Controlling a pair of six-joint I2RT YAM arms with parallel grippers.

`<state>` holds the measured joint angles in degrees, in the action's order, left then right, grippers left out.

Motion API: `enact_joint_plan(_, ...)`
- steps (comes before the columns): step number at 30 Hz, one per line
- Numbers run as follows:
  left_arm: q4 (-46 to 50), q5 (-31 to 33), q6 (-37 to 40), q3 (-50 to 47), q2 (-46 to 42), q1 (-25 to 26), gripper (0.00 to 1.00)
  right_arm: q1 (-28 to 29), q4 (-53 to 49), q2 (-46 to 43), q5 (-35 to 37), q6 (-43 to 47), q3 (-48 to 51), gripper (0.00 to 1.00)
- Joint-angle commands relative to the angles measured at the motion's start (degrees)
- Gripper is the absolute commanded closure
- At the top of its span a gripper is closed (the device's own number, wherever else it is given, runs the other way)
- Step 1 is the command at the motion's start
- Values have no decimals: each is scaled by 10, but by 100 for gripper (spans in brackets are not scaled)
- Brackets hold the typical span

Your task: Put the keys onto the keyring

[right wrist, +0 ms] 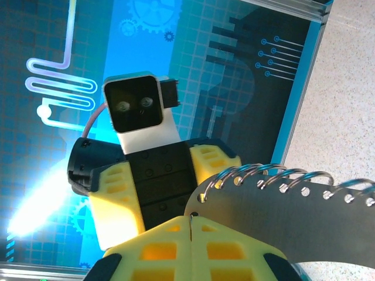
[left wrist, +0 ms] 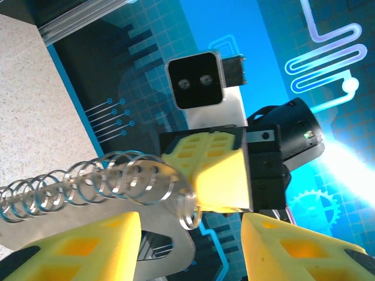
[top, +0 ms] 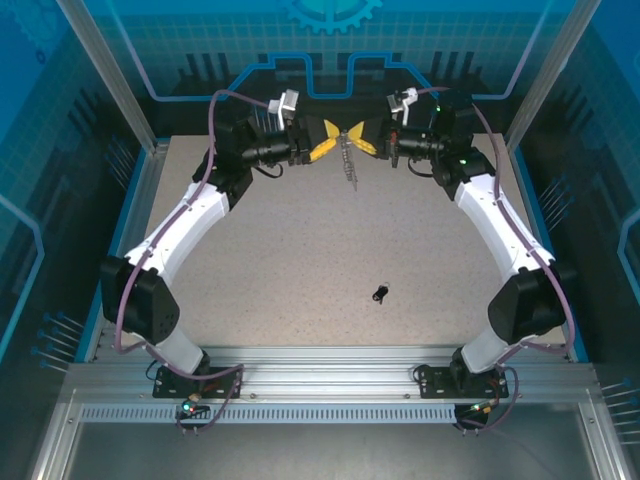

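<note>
The keyring [top: 348, 163], a flat grey plate fringed with silvery rings [left wrist: 117, 178], hangs above the table's far middle. My right gripper [top: 362, 144] is shut on its rounded end; in the right wrist view the closed yellow fingers [right wrist: 234, 252] pinch the plate [right wrist: 281, 216] at its edge. My left gripper [top: 326, 141] faces it from the other side with its jaws open. The plate [left wrist: 163, 228] passes between the left gripper's spread fingers [left wrist: 88, 246], nearer the left one. The keys [top: 380, 292], a tiny dark cluster, lie on the table a little right of centre.
The speckled table [top: 300, 250] is walled by blue panels at the back and sides. An aluminium rail [top: 320, 385] carrying both arm bases runs along the near edge. Both arms arch over the table's sides towards the far middle.
</note>
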<state>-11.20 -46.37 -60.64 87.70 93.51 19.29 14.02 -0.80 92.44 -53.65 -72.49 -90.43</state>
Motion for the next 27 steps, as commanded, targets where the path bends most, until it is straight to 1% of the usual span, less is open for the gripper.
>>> enact_joint_plan(1, -43, -14, -15, 8, 2, 5, 51, 10, 37, 7, -25, -17, -19, 100)
enact_joint_plan(7, -47, -13, -16, 5, 4, 11, 53, 17, 70, 17, -32, -38, -21, 100)
enact_joint_plan(13, -49, -13, -15, 0, 2, 11, 56, 21, 75, 20, -33, -40, -25, 100)
enact_joint_plan(21, -59, -14, -18, -9, -5, 11, 69, 24, 73, 15, -28, -39, -16, 100)
enact_joint_plan(27, -74, -18, -25, -19, -12, 11, 78, 25, 73, 14, -25, -37, -11, 100)
